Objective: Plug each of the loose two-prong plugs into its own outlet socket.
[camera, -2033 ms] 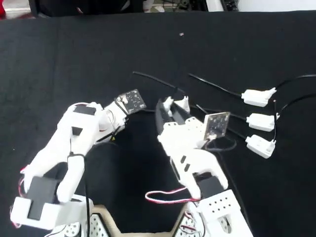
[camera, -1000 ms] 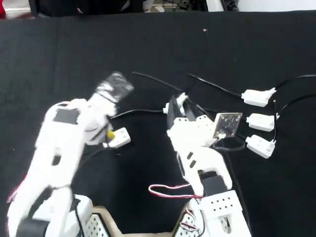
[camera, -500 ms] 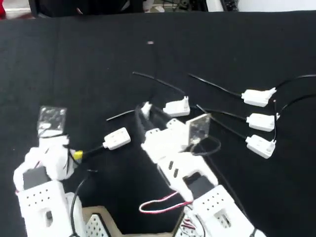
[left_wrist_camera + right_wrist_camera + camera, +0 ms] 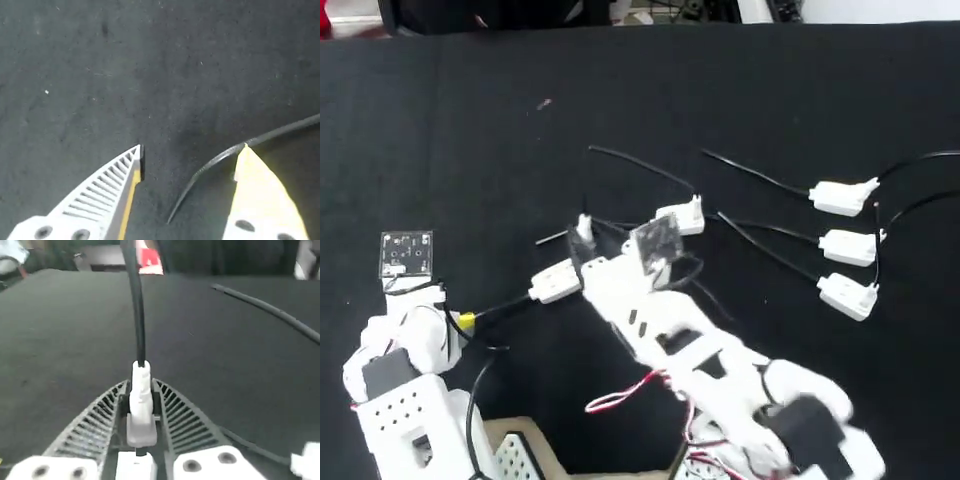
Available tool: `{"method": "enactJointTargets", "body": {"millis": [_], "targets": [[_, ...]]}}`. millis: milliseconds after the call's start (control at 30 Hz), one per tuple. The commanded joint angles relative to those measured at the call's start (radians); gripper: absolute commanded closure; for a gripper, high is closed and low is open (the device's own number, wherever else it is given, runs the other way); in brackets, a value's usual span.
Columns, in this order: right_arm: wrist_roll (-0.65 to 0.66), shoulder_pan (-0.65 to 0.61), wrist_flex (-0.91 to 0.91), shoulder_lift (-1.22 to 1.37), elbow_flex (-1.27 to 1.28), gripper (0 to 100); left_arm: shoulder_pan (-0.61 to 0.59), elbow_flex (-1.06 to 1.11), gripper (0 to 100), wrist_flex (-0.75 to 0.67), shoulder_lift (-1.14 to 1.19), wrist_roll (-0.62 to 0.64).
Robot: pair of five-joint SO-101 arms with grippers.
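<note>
Right hand (image 4: 140, 388) clamps a white two-prong plug (image 4: 140, 407) just behind the white socket block (image 4: 557, 281) on the black tabletop (image 4: 470, 150). The left hand (image 4: 190, 155) hangs spread and empty near that block's cable (image 4: 210, 164). Another white piece (image 4: 680, 217), possibly a plug, lies beyond the block.

light: bright, even, from above | table (image 4: 740, 80): matte, dull sheen | right arm (image 4: 665, 325): white glare | shadows: faint

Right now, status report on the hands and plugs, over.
Left hand open over black tabletop, black cable by one finger. Right hand shut on white two-prong plug with black cord. White cabled block nearby.
</note>
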Motion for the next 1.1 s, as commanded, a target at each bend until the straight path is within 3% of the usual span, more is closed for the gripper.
{"method": "enactJointTargets", "body": {"millis": [0,300,533,1067], "targets": [[0.063,-0.063,-0.141,0.099,-0.035,98.6,-0.004,-0.004,70,-0.015,-0.012,0.002],[0.126,-0.138,-0.235,0.300,-0.108,98.6,-0.004,-0.002,70,-0.015,-0.012,0.002],[0.153,-0.130,-0.359,0.308,-0.030,98.6,-0.004,0.015,70,-0.023,-0.014,-0.035],[0.147,-0.064,-0.319,0.214,0.076,98.6,0.007,0.019,70,-0.025,-0.014,-0.040]]}}
